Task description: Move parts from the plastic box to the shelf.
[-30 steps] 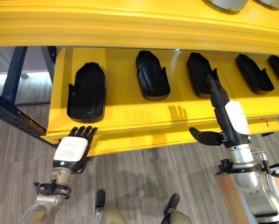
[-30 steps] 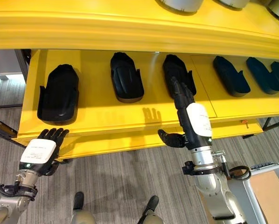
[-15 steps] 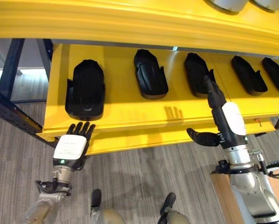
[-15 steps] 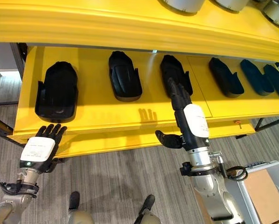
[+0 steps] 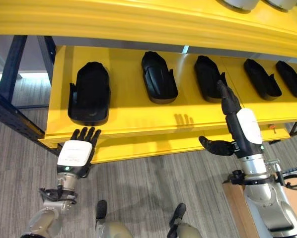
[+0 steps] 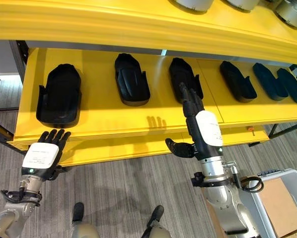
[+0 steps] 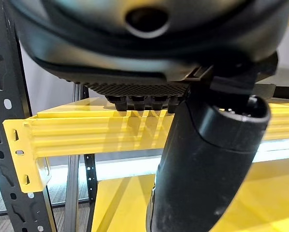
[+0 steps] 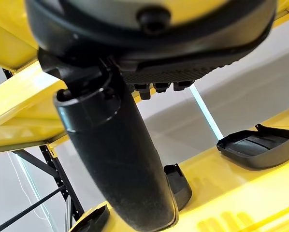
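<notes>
Black parts lined up on the yellow shelf [image 5: 138, 121], both hands empty.

6 glossy black moulded parts lie in a row on the smooth yellow shelf, from the broad leftmost part [image 5: 90, 93] rightwards. The left hand [image 5: 78, 151] hangs at the shelf's front edge, fingers straight and apart, holding nothing. The right hand [image 5: 236, 124] reaches over the shelf, fingers straight beside the third part [image 5: 209, 78], thumb spread wide. A light box corner [image 6: 277, 198] sits on the grey ribbed floor [image 5: 153, 188].
</notes>
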Robot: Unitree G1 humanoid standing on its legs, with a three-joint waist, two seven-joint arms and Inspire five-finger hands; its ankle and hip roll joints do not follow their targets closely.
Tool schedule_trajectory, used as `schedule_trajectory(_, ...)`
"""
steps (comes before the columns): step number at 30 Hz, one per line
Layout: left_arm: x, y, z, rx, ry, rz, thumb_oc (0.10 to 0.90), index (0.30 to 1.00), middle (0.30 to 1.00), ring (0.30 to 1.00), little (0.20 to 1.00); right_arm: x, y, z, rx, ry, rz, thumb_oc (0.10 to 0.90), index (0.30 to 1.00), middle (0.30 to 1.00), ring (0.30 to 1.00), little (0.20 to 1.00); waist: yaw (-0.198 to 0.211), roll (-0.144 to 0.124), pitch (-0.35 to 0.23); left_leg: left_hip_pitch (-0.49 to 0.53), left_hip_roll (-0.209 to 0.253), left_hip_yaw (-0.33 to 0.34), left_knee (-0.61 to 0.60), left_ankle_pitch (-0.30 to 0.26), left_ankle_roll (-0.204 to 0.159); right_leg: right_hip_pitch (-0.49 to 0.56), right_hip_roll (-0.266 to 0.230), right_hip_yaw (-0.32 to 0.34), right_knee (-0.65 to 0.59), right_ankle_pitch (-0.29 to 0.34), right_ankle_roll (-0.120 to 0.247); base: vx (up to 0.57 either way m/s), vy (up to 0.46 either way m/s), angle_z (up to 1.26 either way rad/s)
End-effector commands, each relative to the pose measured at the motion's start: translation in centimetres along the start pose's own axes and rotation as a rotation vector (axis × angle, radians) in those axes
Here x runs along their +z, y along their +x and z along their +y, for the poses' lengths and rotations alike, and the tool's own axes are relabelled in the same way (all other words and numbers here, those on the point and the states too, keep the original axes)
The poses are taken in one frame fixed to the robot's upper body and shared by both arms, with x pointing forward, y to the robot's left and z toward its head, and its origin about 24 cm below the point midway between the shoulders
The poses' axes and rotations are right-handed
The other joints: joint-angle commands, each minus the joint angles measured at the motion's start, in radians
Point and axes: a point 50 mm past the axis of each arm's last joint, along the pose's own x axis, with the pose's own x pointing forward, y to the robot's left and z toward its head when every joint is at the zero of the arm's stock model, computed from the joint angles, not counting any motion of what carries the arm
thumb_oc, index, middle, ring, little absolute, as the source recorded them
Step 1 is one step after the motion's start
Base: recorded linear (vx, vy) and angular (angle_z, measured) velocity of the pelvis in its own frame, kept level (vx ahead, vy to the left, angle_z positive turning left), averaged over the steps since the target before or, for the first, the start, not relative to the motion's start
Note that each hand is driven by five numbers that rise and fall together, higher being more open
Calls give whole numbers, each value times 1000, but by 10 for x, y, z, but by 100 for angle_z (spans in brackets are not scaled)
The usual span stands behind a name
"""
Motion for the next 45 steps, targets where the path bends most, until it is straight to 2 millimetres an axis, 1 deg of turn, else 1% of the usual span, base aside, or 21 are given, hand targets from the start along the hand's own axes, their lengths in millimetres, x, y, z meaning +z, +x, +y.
schedule_trajectory(1, -11, 27, 14, 17, 93, 12, 900, 1000, 1000, 1000, 1000, 32, 29, -40, -230, -36, -225, 900, 1000, 1000, 1000, 1000, -49, 2, 5, 53, -74, 75, -7, -64, 100, 113, 39, -52, 47, -147, 8, 0, 0, 0)
schedule_trajectory(9, -11, 31, 26, 50, 106, -8, 900, 1000, 1000, 1000, 1000, 31, 29, -40, -225, -40, -217, 900, 1000, 1000, 1000, 1000, -55, 15, 3, 65, -76, 81, -7, -69, 102, 116, 39, -45, 50, -152, 6, 2, 0, 0)
schedule_trajectory(19, -16, 32, 39, 79, 121, 0, 900, 1000, 1000, 1000, 1000, 29, 29, -41, -219, -54, -197, 900, 1000, 1000, 1000, 1000, -58, 31, -1, 73, -78, 84, -7, -75, 105, 120, 37, -42, 52, -155, 6, 0, 0, 0)
schedule_trajectory(26, -17, 34, 46, 108, 121, 1, 900, 1000, 1000, 1000, 1000, 28, 29, -41, -218, -55, -189, 900, 1000, 1000, 1000, 1000, -59, 33, -2, 75, -81, 84, -7, -77, 107, 122, 36, -44, 52, -155, 6, 0, 0, 0)
schedule_trajectory(35, -16, 35, 53, 143, 120, -2, 900, 1000, 1000, 1000, 1000, 27, 29, -41, -219, -51, -184, 900, 1000, 1000, 1000, 1000, -61, 28, -1, 77, -80, 83, -7, -79, 108, 120, 37, -38, 53, -155, 5, 0, 0, 0)
schedule_trajectory(45, -12, 37, 64, 193, 103, -12, 900, 1000, 1000, 1000, 1000, 27, 29, -42, -224, -57, -180, 900, 1000, 1000, 1000, 1000, -59, 27, 4, 75, -82, 80, -7, -81, 110, 121, 36, -37, 54, -155, 6, 0, 0, 0)
